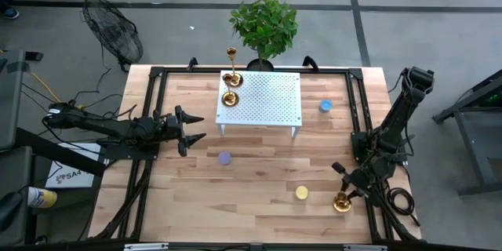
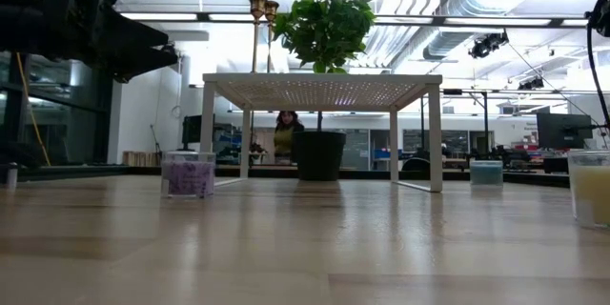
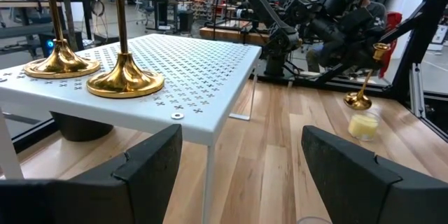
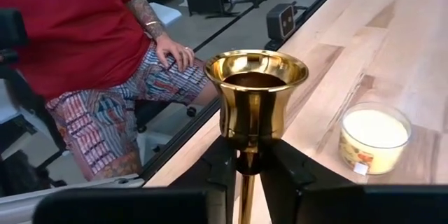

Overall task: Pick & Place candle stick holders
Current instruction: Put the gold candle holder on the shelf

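Note:
Two gold candle stick holders (image 1: 230,98) (image 1: 233,78) stand by their round bases on the left part of the white perforated stand (image 1: 267,102); they also show in the left wrist view (image 3: 124,77) (image 3: 59,61). A third gold holder (image 1: 342,201) is near the table's near right corner, in my right gripper (image 1: 343,175), which is shut on it. My left gripper (image 1: 196,128) is open and empty, left of the stand and a little nearer, pointing toward the table's right. My right gripper pinches the holder's thin stem just under the cup (image 4: 245,161) between its two fingers (image 4: 218,171), which lie across the stem. The holder is tilted, base (image 3: 358,101) low by the table near the yellow candle. I cannot tell whether the base touches the wood.
A yellow candle (image 1: 302,193), a purple candle (image 1: 225,158) and a blue candle (image 1: 325,106) sit on the wood. A potted plant (image 1: 264,25) stands behind the stand. A seated person (image 4: 91,49) is beyond the table's right edge. Black rails (image 1: 145,118) run along both sides.

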